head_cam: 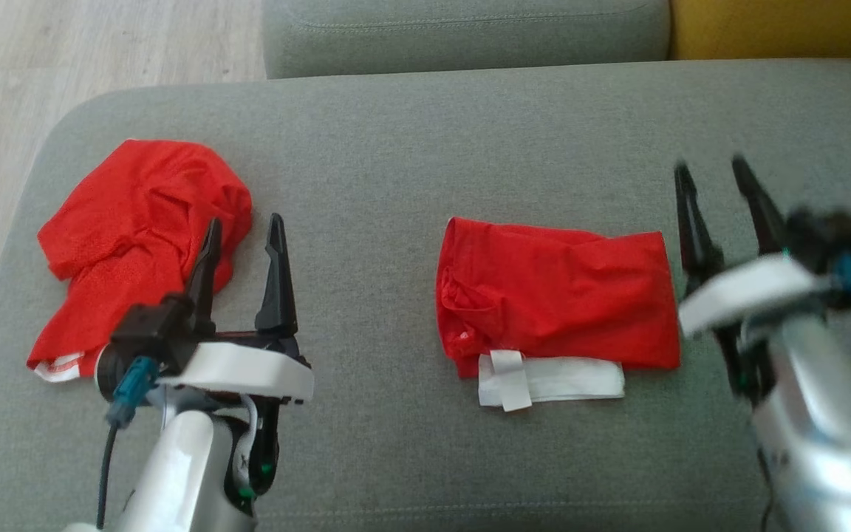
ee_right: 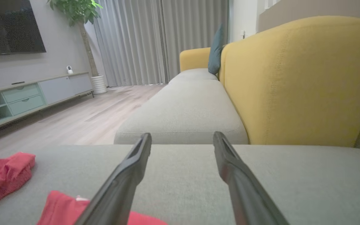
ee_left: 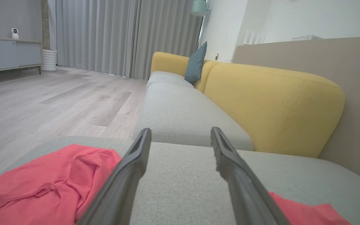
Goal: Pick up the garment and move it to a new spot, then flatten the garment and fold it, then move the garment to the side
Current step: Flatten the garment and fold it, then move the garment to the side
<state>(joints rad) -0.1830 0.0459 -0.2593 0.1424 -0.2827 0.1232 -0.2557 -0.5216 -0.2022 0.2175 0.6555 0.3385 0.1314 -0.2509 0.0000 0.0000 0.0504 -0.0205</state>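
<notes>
Head view: even, soft daylight, with faint shadows on the grey fabric cushion (head_cam: 396,148). The right gripper (head_cam: 711,165) with two long dark fingers is blurred (its glossy silver forearm (head_cam: 817,436) shows glare). Left wrist view: bright, white wall (ee_left: 292,18) washed out. Right wrist view: dimmer, light seeping through pleated grey curtains (ee_right: 142,40).

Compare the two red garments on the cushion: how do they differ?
The left garment lies crumpled in a heap; the middle garment is folded into a rectangle. The middle garment shows a white strip along its near edge; the left garment shows just a white corner. Both are red, lying on the cushion.
</notes>
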